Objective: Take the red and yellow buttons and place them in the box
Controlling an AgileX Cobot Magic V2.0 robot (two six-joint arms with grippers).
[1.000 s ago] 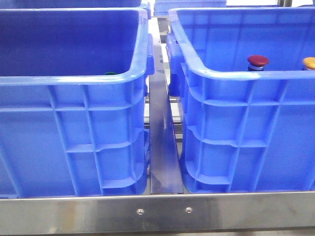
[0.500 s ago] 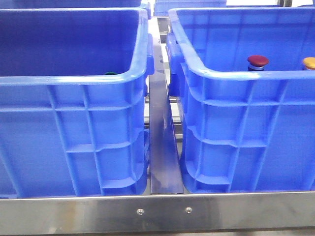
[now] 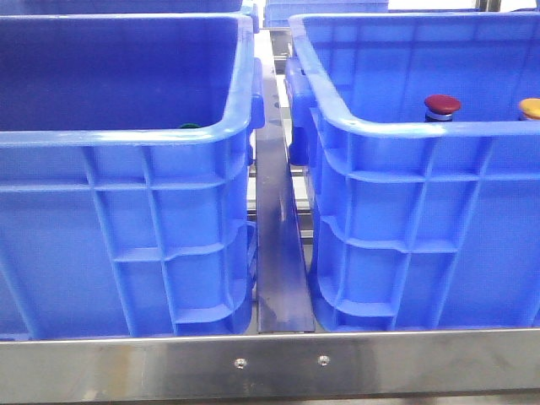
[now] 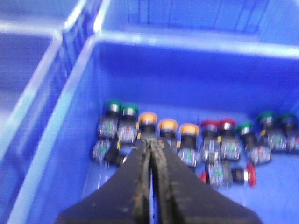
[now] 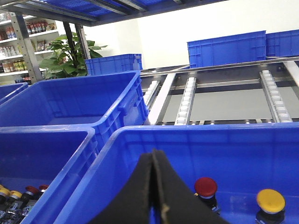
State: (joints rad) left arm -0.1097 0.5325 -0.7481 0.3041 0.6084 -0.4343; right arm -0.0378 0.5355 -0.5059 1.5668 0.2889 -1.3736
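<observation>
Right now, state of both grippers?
Left gripper: closed, holding nothing, above the buttons.
Right gripper: closed, holding nothing, over the crate.

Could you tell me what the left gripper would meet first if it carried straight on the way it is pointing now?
Probably the yellow-capped buttons in the row on the crate's floor. The left gripper, jaws closed, has its tips just short of them in the left wrist view. The picture is blurred, so depth is uncertain.

Behind the right crate's rim (image 3: 405,126), the red button (image 3: 442,105) showed only its cap; the yellow button (image 3: 531,108) was cut by the edge. The left wrist view's clustered buttons (image 4: 187,140) were blurred.
</observation>
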